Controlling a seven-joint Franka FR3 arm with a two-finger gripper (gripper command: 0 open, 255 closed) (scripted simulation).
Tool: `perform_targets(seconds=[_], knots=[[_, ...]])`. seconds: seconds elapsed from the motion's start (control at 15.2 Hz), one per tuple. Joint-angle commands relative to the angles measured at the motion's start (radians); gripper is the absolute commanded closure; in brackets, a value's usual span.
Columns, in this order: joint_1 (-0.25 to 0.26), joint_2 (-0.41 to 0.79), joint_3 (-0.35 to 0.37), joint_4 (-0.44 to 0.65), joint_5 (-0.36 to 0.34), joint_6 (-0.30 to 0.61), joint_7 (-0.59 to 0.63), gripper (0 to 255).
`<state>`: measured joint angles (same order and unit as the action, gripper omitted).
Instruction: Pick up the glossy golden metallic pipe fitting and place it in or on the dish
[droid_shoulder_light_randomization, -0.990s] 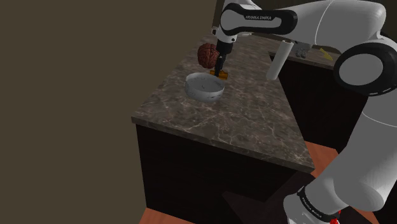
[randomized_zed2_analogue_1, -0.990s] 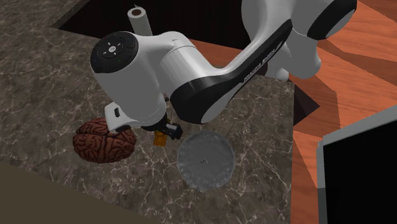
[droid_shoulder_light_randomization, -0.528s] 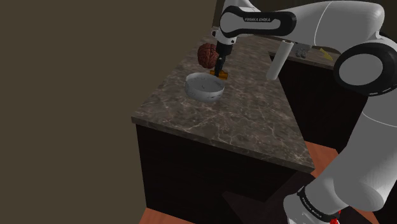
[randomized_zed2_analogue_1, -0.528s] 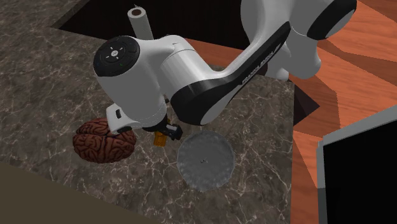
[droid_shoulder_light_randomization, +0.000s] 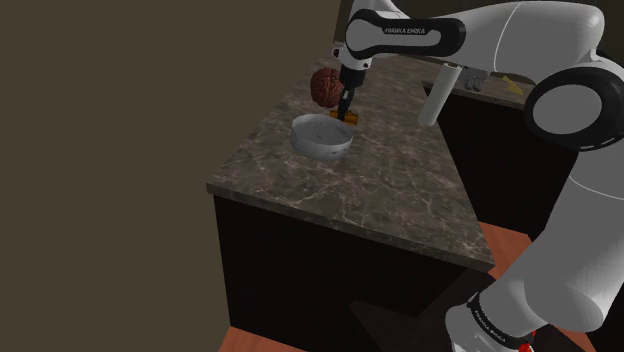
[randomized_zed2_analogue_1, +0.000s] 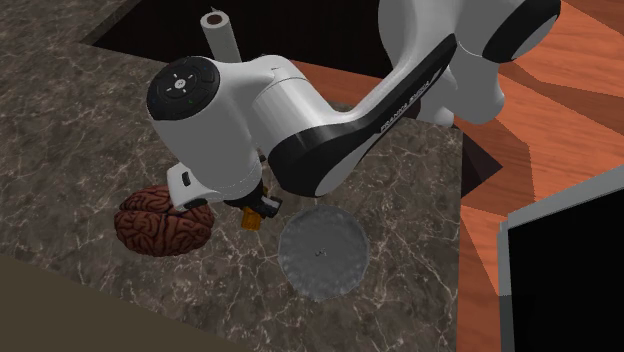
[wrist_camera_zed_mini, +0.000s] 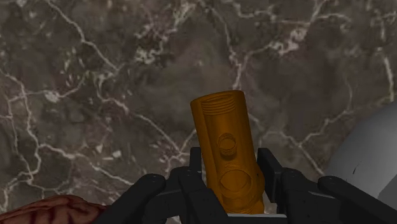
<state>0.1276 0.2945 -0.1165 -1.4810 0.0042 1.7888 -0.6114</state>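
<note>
- Just behind the dish (droid_shoulder_light_randomization: 322, 137) in the shoulder view: gripper (wrist_camera_zed_mini: 229, 170) clamped on the golden pipe fitting (wrist_camera_zed_mini: 224, 143) — brain model (randomized_zed2_analogue_1: 163, 222) close by.
- In front of the dish: open marble countertop (droid_shoulder_light_randomization: 400, 200) out to its edges.
- Unchanged from half a second ago.

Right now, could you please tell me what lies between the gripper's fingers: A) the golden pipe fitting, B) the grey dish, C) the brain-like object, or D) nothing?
A: in the wrist view the gripper has its black fingers clasped on either side of the golden pipe fitting, with the marble counter behind it.
</note>
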Motion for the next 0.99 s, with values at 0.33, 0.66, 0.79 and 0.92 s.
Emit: perform_targets(seconds=[0.33,0.66,0.79,0.92], knots=[[0.0,0.001,0.0,0.028,0.0,-0.027,-0.001,255],[-0.002,0.008,-0.001,0.106,0.001,-0.098,-0.002,255],[-0.003,0.013,-0.001,0.14,0.002,-0.127,-0.003,255],[-0.004,0.019,-0.001,0.176,0.002,-0.157,-0.004,255]])
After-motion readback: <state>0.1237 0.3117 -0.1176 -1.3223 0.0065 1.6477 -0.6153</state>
